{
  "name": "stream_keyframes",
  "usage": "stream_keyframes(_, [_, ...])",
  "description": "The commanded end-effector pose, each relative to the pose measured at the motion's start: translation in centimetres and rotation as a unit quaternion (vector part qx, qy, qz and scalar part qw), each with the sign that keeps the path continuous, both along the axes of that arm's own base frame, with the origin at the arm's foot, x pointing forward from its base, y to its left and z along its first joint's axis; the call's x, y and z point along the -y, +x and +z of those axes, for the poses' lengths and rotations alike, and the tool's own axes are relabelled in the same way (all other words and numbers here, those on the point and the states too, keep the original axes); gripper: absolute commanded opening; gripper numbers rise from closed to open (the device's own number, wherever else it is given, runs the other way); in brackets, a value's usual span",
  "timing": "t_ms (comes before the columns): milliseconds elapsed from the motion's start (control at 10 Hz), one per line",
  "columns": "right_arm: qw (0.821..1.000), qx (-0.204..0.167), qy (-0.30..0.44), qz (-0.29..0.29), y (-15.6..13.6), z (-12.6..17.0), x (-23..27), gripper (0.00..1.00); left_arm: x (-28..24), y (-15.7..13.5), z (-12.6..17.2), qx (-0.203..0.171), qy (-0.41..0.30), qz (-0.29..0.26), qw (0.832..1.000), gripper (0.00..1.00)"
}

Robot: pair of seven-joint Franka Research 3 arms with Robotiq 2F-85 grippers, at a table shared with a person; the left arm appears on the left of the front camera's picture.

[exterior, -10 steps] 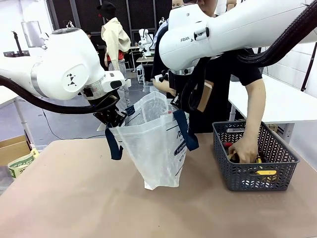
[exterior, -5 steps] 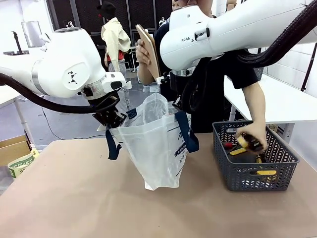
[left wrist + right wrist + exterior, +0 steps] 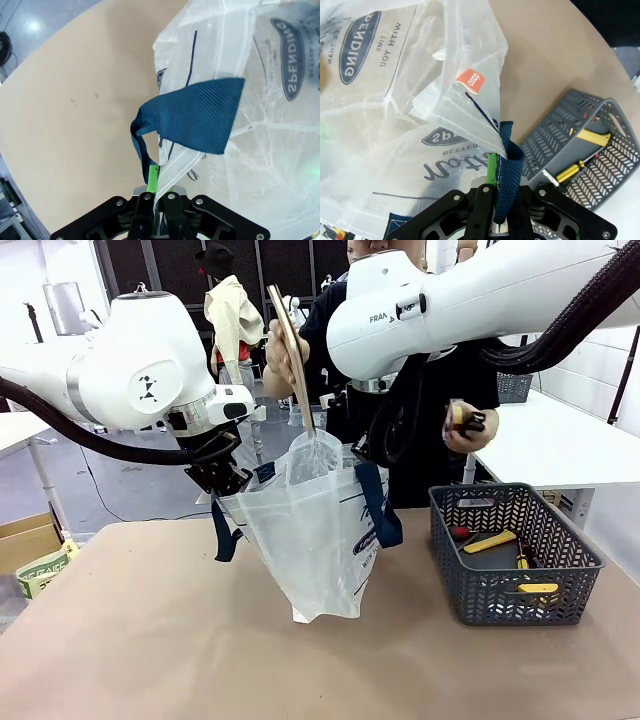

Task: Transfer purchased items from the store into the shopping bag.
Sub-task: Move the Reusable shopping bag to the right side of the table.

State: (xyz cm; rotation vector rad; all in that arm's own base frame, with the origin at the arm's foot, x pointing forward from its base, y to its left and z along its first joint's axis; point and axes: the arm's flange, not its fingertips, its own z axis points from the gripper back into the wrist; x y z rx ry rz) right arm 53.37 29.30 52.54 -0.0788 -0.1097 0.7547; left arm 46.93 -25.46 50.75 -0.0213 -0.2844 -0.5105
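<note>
The shopping bag, translucent white with navy straps, stands on the table, held open at both sides. My left gripper is shut on its left rim beside a navy strap. My right gripper is shut on the right rim and strap. A person's hand holds a flat tan item upright over the bag's mouth. The other hand holds a small item up in the air above the store, a dark grey basket at the right. Yellow-handled items and a red piece lie in it.
A brown cardboard box and a green-printed pack sit off the table's left edge. A white table stands behind the basket. The tan tabletop lies bare in front of the bag.
The person's hand came out of the basket with a small item and rose. The other hand lifted the flat tan item above the bag's mouth. Both grippers kept their hold.
</note>
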Motion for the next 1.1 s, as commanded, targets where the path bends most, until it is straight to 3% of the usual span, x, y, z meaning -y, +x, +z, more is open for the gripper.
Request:
stream_keyframes(0, [1.000, -0.015, 0.013, 0.001, 0.22, 0.01, 0.44, 0.00, -0.67, 0.65, 0.01, 0.037, 0.001, 0.016, 0.999, 0.00])
stream_keyframes(300, [1.000, -0.017, 0.017, -0.004, 0.35, -0.12, 0.61, 0.00, -1.40, 0.75, -0.04, 0.035, -0.032, 0.012, 0.999, 0.00])
stream_keyframes(1000, [1.000, -0.027, 0.015, -0.002, 0.32, -0.13, 1.19, 0.00, -1.59, 0.57, 0.51, 0.030, -0.020, 0.016, 0.999, 0.00])
